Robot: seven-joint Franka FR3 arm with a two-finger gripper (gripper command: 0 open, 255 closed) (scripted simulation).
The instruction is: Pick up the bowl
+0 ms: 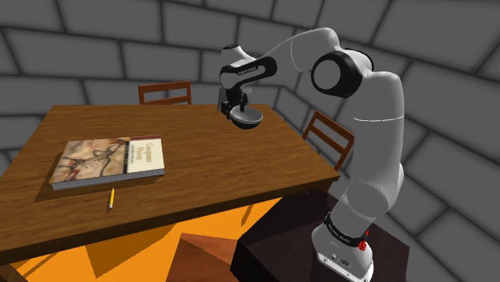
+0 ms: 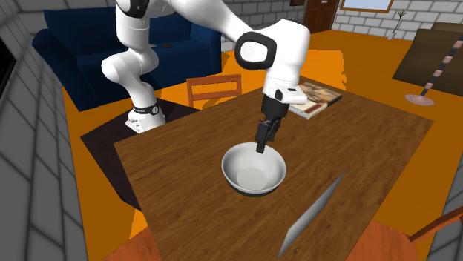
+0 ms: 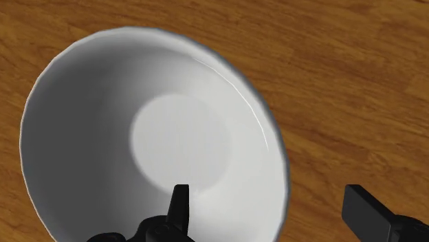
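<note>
Bowl: a plain, pale bowl sits upright on the wooden table. In the shoulder view it is toward the far right corner, well apart from the book.
Tool: the black tool is spread open and straddles the bowl's rim, one finger down inside and the other outside over bare wood. Neither looks to be touching the rim yet.
Doing it well: I'd close gently and squarely on the rim wall, deep enough that the thin edge can't slip out. Then lift straight up so the bowl doesn't tip.
Risk: a smooth, curved wall may pivot between two narrow fingers.
Table: brown planks, with the book and a pencil near the edge by the stand, and a chair at the far edge.
Room: grey block walls, an orange floor, and a blue sofa behind the arm.
</note>
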